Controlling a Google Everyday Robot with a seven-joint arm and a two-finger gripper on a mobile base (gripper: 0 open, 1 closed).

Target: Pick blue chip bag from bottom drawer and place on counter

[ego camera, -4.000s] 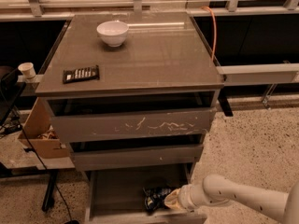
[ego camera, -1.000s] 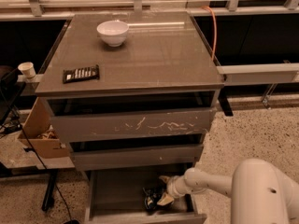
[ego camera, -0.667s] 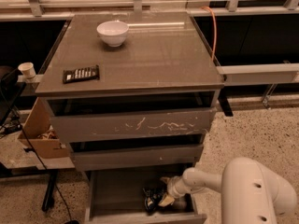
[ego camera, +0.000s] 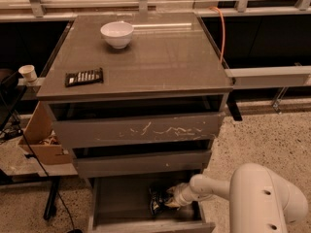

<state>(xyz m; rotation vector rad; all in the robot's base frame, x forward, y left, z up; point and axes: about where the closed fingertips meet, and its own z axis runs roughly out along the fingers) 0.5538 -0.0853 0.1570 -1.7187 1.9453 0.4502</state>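
Gripper point(ego camera: 171, 199) in bottom drawer point(ego camera: 121, 200), at bag point(ego camera: 156, 201)

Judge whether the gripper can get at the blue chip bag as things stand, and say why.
Probably yes: the bottom drawer stands open, and the gripper is down inside it right beside the blue chip bag, nothing between.

Grey counter point(ego camera: 160, 62) with white bowl point(ego camera: 117, 34) and black bar point(ego camera: 84, 76); jaws down in bottom drawer point(ego camera: 121, 198).

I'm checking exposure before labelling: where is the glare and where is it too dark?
Camera view: a pale glare streak crosses the glossy grey-brown counter beside the white bowl; the grey bottom drawer sits in shadow, so the crumpled dark-blue chip bag and the gripper beside it look dim.
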